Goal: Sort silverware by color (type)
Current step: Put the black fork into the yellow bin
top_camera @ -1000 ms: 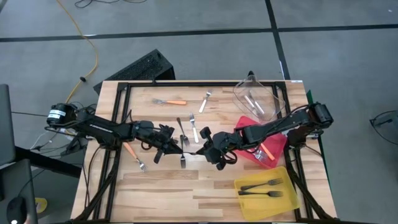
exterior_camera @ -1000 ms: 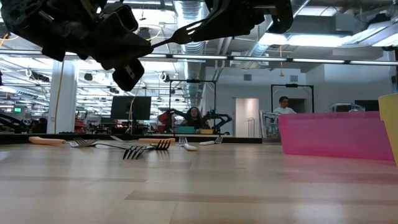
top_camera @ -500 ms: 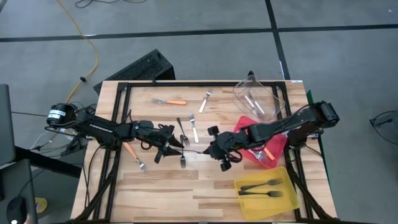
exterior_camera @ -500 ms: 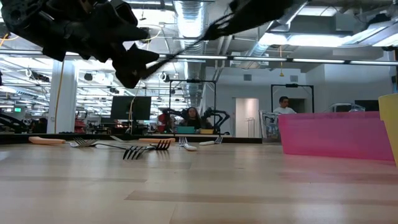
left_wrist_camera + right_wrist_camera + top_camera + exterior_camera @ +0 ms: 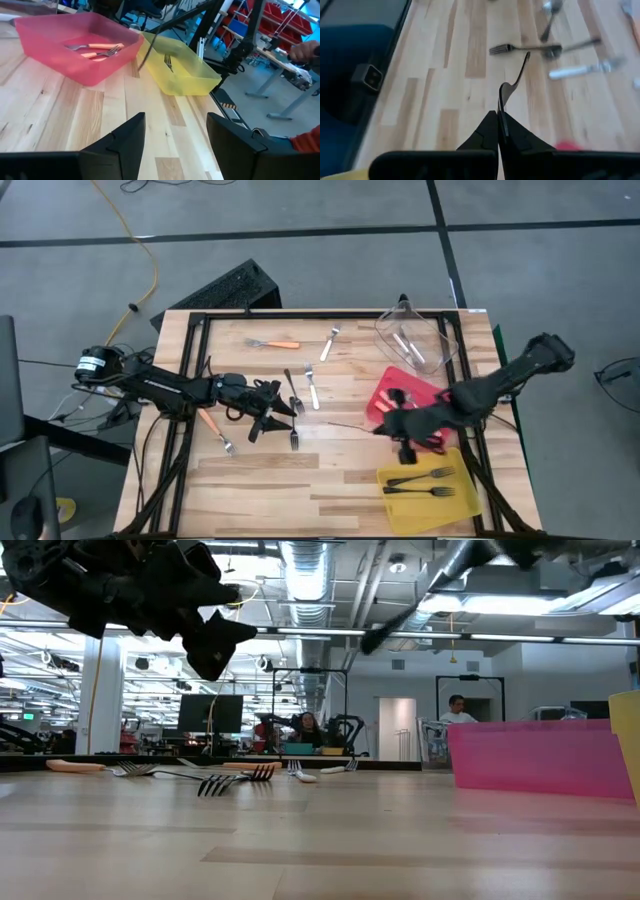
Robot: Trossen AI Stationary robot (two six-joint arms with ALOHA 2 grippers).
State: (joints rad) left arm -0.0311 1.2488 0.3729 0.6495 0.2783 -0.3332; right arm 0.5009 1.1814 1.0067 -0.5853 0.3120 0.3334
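The right gripper [image 5: 392, 427] is clenched on a black fork [image 5: 350, 426] — it holds it by one end, the rest sticking out to the left above the table [image 5: 330, 480], just beside the red bin [image 5: 385, 390] and above the far edge of the yellow bin [image 5: 400, 495]. The right wrist view shows the fork [image 5: 512, 80] pinched between the closed fingers.

The left gripper [image 5: 272, 417] hovers over the middle-left of the table with its fingers spread and nothing between them.

Two black forks [image 5: 425, 482] lie in the yellow bin, orange-handled forks [image 5: 95, 49] in the red bin, and pale forks [image 5: 408, 347] in the clear bin [image 5: 440, 330] at the far right. Loose forks remain on the table — an orange-handled one [image 5: 275, 343] at the far side, another [image 5: 213, 427] at the left, and pale [image 5: 313, 387] and black [image 5: 290, 390] ones near the middle.
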